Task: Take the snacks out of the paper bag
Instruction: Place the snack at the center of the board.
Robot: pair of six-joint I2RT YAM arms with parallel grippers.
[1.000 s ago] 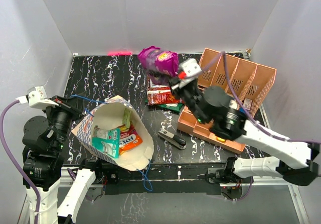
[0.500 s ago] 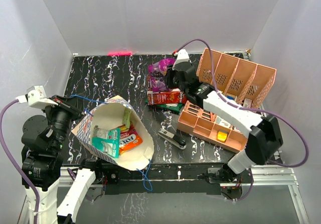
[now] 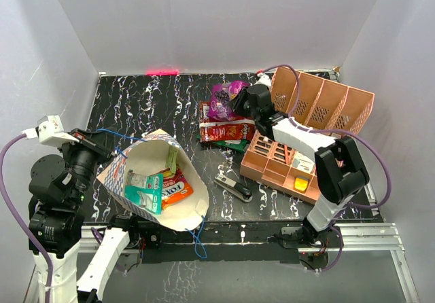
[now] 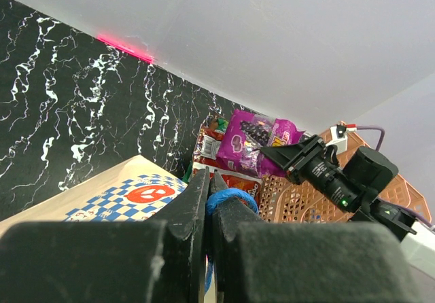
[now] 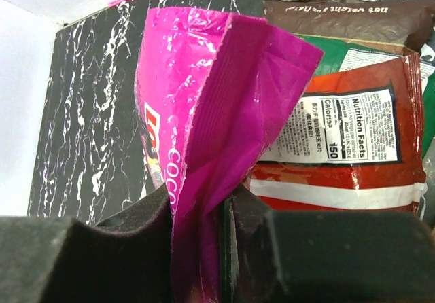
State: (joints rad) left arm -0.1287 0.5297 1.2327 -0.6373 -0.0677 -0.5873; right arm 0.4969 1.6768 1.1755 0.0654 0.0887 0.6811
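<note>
Status: right gripper [image 5: 197,221] clamped on the edge of the purple packet [image 5: 204,113], jaws barely apart. We see it held at the far side of the table [image 3: 149,106], right by the red packet [image 3: 228,132] and just left of the organiser [image 3: 319,102]; contact unclear. Left gripper [image 4: 211,198] fully closed on the bag's blue handle [image 4: 231,200]. Bag [image 3: 194,211] near left, mouth open, teal packet [image 3: 144,189] and orange packet [image 3: 178,193] inside. Stapler [image 3: 233,187] between bag and organiser.

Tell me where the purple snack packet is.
The purple packet is back-right of centre in the top view, pinched in the right gripper, beside the red packet.
</note>
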